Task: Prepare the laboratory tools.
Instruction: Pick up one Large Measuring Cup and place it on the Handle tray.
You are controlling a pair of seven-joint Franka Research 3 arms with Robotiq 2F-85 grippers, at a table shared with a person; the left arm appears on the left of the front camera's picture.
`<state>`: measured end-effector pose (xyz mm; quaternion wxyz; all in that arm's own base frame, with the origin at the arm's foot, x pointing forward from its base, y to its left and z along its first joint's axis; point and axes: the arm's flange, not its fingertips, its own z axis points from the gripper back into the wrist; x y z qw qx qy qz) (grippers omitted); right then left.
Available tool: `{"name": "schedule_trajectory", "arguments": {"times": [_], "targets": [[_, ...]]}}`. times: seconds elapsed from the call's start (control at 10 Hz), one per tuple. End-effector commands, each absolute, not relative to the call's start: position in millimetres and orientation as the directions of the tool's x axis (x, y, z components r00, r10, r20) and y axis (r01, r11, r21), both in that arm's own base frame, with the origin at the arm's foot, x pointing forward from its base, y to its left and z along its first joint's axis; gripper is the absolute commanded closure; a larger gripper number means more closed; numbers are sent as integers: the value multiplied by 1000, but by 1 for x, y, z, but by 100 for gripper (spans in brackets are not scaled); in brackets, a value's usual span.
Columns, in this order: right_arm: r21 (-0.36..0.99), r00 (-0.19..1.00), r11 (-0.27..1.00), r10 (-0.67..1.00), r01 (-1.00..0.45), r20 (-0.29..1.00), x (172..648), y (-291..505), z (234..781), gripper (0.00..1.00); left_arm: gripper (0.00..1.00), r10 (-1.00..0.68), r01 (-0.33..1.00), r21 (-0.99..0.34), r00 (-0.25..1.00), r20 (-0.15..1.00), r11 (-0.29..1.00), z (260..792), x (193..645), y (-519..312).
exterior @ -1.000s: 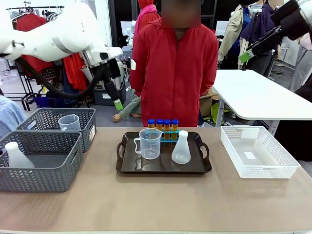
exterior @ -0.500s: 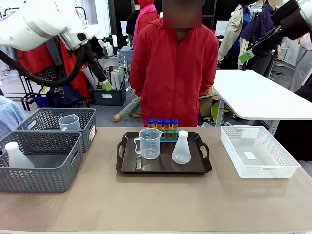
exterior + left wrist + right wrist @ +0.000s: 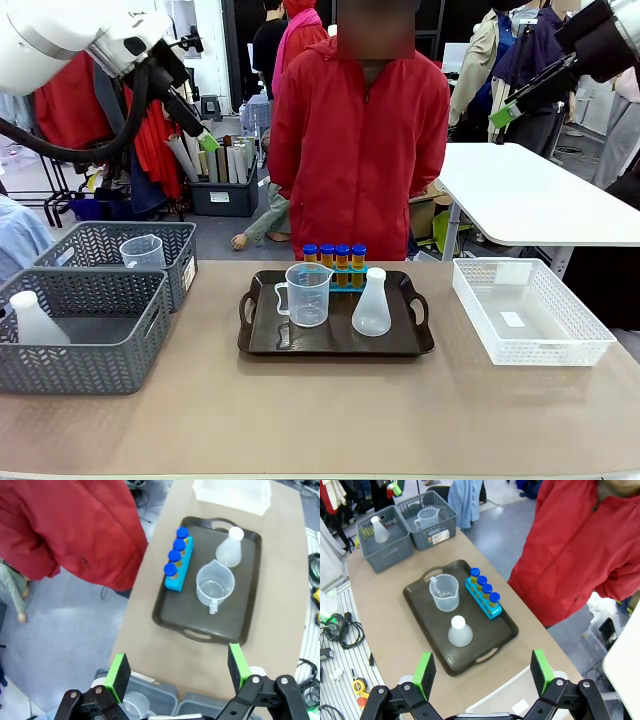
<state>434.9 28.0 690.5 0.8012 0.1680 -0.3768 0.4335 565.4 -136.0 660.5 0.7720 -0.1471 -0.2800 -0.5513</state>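
A dark tray (image 3: 300, 340) sits mid-table and carries a clear measuring jug (image 3: 308, 295), a translucent white flask (image 3: 371, 305) and a blue rack (image 3: 340, 278) with several blue-capped tubes of orange liquid (image 3: 333, 254). My left gripper (image 3: 200, 135) hangs high at the upper left, far from the tray. Its own view looks down on the jug (image 3: 215, 585), flask (image 3: 230, 552) and rack (image 3: 178, 575) between wide-open jaws (image 3: 178, 672). My right gripper (image 3: 505, 112) is raised at the upper right, open (image 3: 482, 671) well to the right of the jug (image 3: 444, 592), flask (image 3: 459, 632) and rack (image 3: 482, 597).
Two grey mesh baskets (image 3: 70, 365) stand at the left, one holding a second jug (image 3: 142, 250), the other a second flask (image 3: 35, 320). A white lattice bin (image 3: 530, 310) is at the right. A person in a red jacket (image 3: 360, 140) stands at the far edge behind the tray.
My left arm has swung up and to the left, lifting its gripper higher and away from the table. The right arm and the things on the tray have stayed put.
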Motion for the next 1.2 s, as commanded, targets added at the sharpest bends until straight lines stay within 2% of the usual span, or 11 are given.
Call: {"name": "schedule_trajectory", "arguments": {"times": [0.0, 0.5, 1.1], "targets": [[-58, 334, 564, 565, -823, 755, 435, 28, 692, 0, 0, -751, 934, 130, 180, 635, 334, 662, 556, -130], [-58, 334, 564, 565, -823, 755, 435, 28, 692, 0, 0, -760, 956, 149, 103, 641, 254, 687, 548, -126], [-58, 334, 564, 565, -823, 755, 435, 28, 692, 0, 0, -756, 971, 115, 85, 649, 208, 694, 545, -122]]}}
